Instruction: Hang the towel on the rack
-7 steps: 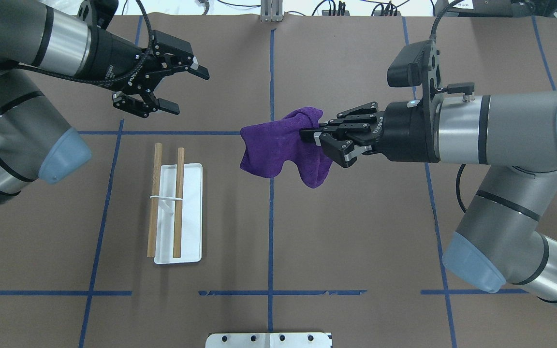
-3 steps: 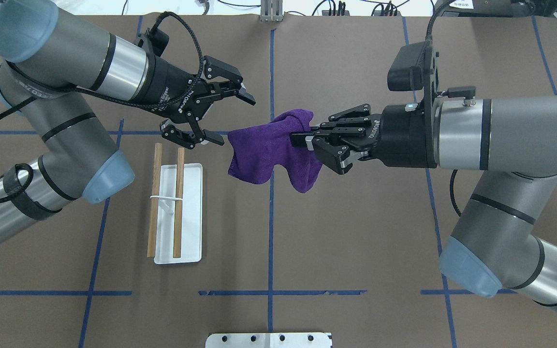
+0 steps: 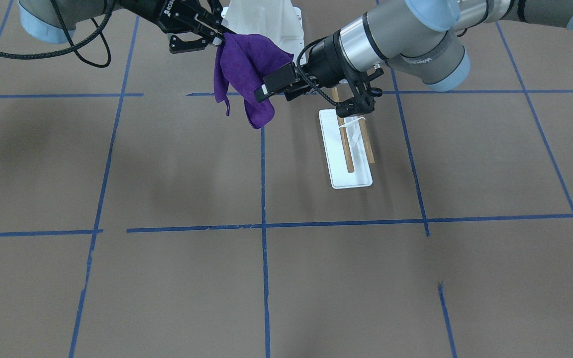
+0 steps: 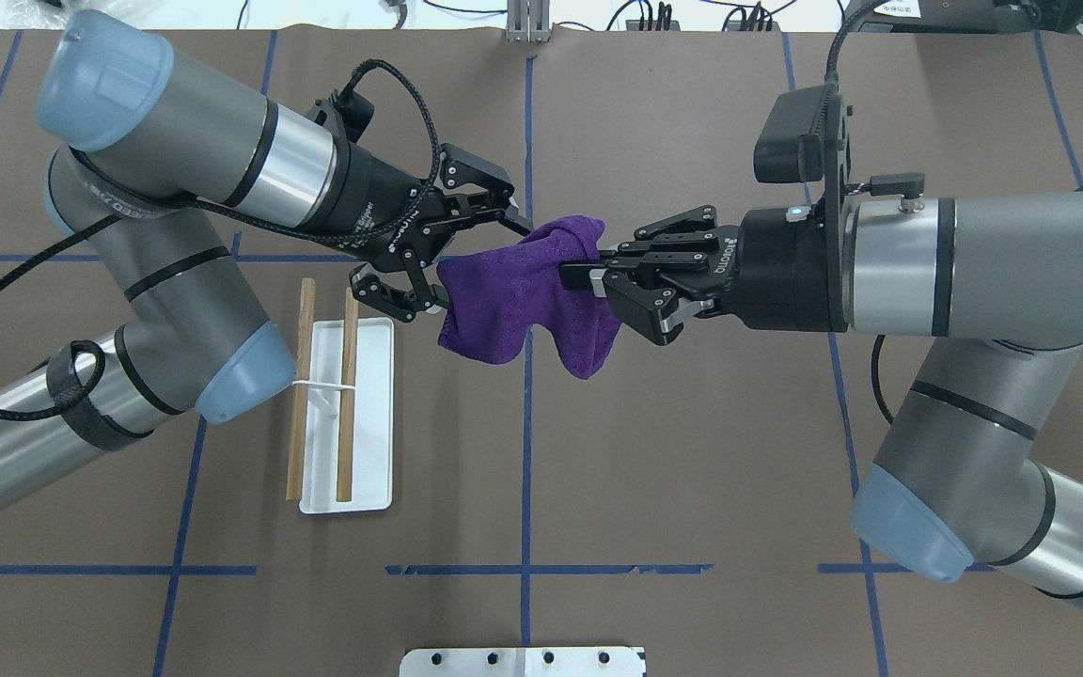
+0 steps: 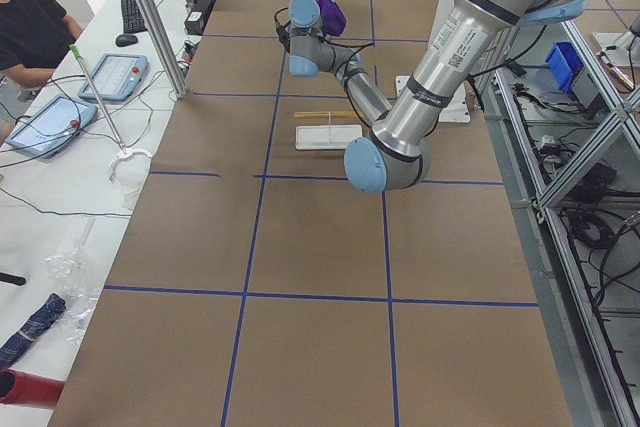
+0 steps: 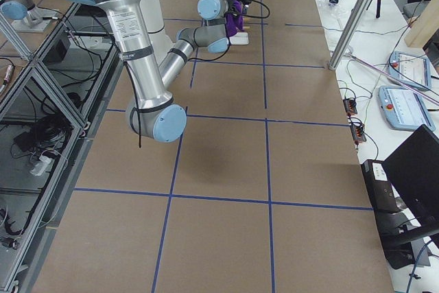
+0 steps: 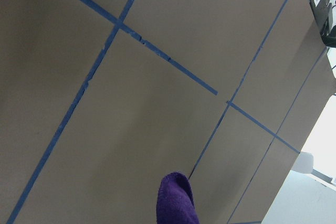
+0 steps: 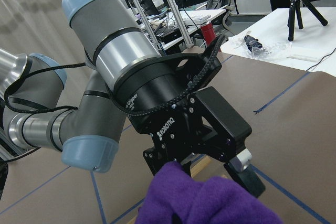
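Note:
The purple towel (image 4: 513, 301) hangs in the air over the table's middle, bunched and drooping. My right gripper (image 4: 581, 273) is shut on its right side. My left gripper (image 4: 463, 263) is open, its jaws straddling the towel's left edge; I cannot tell whether the fingers touch the cloth. The right wrist view shows the left gripper (image 8: 202, 163) open just behind the towel (image 8: 210, 203). The rack (image 4: 346, 414), a white tray with two wooden dowels, lies on the table left of and below the towel, with nothing on it. In the front view the towel (image 3: 244, 69) hangs left of the rack (image 3: 348, 149).
The white bolted pedestal (image 4: 523, 661) sits at the near table edge. Blue tape lines cross the brown table. The left arm's elbow (image 4: 241, 376) hangs close over the rack's left side. An operator's desk with tablets (image 5: 60, 107) flanks the table.
My left arm has swung right from the far left until its open jaws straddle the towel's left edge. My right gripper has carried the towel slightly left.

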You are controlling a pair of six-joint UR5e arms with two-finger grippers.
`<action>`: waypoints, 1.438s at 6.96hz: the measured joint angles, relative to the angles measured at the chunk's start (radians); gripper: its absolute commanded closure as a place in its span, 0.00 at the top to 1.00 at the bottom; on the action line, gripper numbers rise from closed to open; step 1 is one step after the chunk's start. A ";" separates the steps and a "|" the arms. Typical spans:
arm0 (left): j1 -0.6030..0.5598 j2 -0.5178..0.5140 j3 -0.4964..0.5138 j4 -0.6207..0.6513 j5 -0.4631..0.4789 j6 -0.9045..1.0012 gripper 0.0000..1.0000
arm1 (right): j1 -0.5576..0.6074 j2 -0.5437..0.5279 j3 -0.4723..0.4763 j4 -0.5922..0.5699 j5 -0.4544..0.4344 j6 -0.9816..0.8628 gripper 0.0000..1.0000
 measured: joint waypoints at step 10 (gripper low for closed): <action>0.033 -0.049 -0.007 -0.004 0.000 -0.036 0.00 | 0.000 0.002 0.001 0.002 -0.001 0.000 0.00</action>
